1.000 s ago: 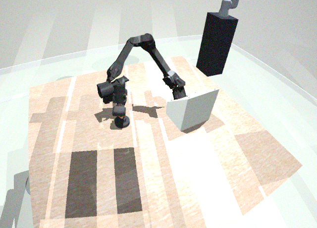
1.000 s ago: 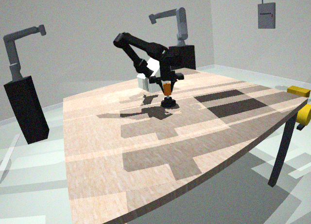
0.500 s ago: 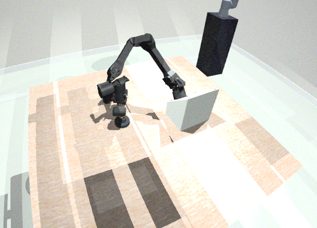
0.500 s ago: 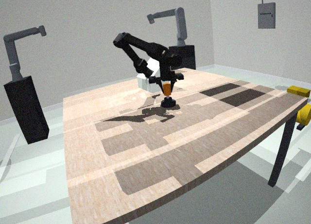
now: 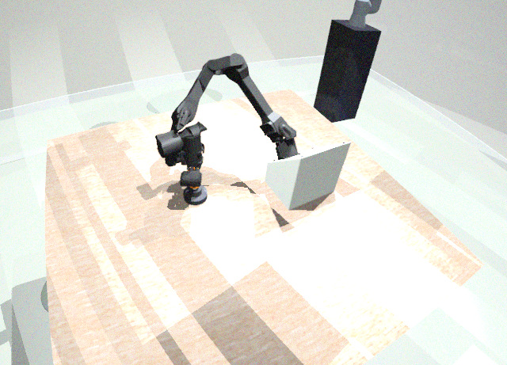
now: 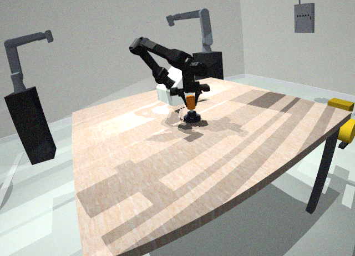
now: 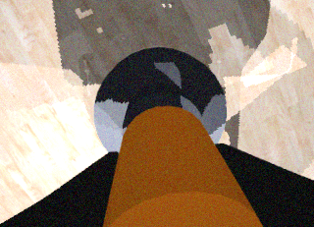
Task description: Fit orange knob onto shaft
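The orange knob [image 6: 190, 101] [image 7: 169, 158] is upright between the fingers of my gripper [image 6: 191, 103], which is shut on it. In the top view a finger covers most of the knob. The round dark pedestal [image 5: 196, 196] [image 6: 192, 118] [image 7: 142, 72] stands on the table directly below the knob. The knob's lower end is over the pedestal's raised middle, with its wide base disc lower down. The silver shaft, the knob's hole and both flat sides are hidden, so I cannot tell how they line up.
A white block stands on the wooden table [image 5: 253, 312] [image 6: 137, 172], under the arm's base. Hard-edged shadows and bright patches cross the table top. Grey arms on black stands are beyond the table.
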You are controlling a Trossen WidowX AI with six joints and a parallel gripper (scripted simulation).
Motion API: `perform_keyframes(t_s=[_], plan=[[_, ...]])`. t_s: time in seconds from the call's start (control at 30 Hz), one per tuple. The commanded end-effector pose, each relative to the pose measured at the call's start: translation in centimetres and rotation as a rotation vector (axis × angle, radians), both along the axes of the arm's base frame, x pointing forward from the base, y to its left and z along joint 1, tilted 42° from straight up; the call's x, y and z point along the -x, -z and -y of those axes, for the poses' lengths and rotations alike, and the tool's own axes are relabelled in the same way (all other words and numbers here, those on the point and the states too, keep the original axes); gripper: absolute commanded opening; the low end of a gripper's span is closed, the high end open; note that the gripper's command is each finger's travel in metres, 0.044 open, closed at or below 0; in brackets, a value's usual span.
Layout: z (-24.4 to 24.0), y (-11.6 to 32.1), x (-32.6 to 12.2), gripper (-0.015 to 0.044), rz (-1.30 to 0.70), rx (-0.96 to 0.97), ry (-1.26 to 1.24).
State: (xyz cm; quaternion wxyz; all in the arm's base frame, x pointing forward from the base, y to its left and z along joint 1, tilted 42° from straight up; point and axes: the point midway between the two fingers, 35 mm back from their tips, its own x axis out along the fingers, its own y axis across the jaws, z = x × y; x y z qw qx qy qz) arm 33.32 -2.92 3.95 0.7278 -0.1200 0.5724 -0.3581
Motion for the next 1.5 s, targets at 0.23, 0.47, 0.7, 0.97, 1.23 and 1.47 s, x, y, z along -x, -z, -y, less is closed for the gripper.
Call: perform_keyframes(t_s=[0.23,0.47,0.7,0.97,1.23,1.47], plan=[[-0.23,-0.33,0.16,0.0,-0.001,-0.001,-0.001],[-0.24,-0.4,0.06,0.0,0.11,-0.016,0.125],[-0.14,-0.17,-0.21,0.0,0.137,-0.02,0.156],[-0.19,-0.17,0.02,0.0,0.137,-0.02,0.156],[0.05,-0.06,0.0,0.0,0.137,-0.019,0.156],[-0.14,-0.3,-0.03,0.0,0.137,-0.02,0.156]])
